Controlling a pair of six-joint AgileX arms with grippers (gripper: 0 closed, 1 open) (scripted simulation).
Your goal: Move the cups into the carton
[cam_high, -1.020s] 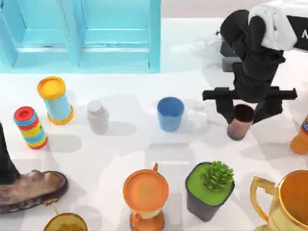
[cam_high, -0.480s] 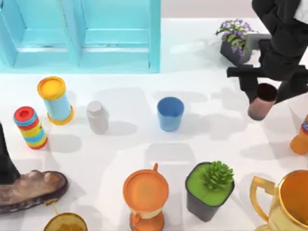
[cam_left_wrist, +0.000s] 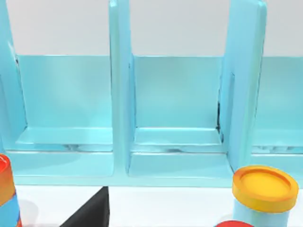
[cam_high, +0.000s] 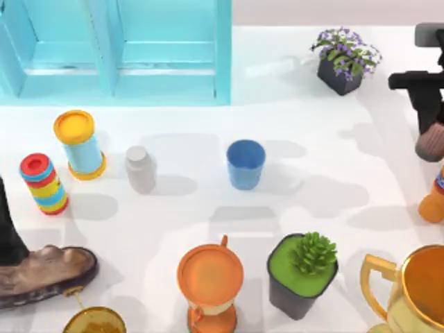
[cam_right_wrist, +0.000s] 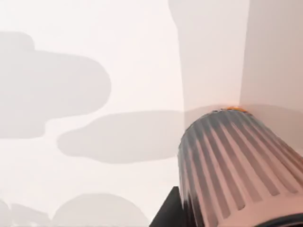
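Spanning the far left edge of the bench, the turquoise carton (cam_high: 118, 52) stands with its compartments empty in the left wrist view; no cup in yet. Since a second ago the right arm has lifted the copper cup (cam_high: 431, 142) off the mid-right bench and swung it out to the right edge, away from the carton, so this reads as a carry detour and not a delivery; judgement only. Right gripper (cam_high: 433, 132) sits at the right edge, cut off by the frame, closed around the copper cup, which hangs clear of the bench just above the orange bottle (cam_high: 433, 198). Right wrist view gives the cup's ribbed side (cam_right_wrist: 232, 165) close up with bench shadows behind; finger contact itself is not visible there. Blue cup (cam_high: 245, 164) has not moved, upright mid-bench, well apart from the carton, untouched. Left arm parked at the near left edge, its fingers hard to make out. Purple flower pot (cam_high: 345, 61) at the far right is now uncovered. Gold trophy (cam_high: 413, 291) is cut off at the near right corner. Yellow-lidded tin (cam_high: 78, 143) stands near the carton's front.
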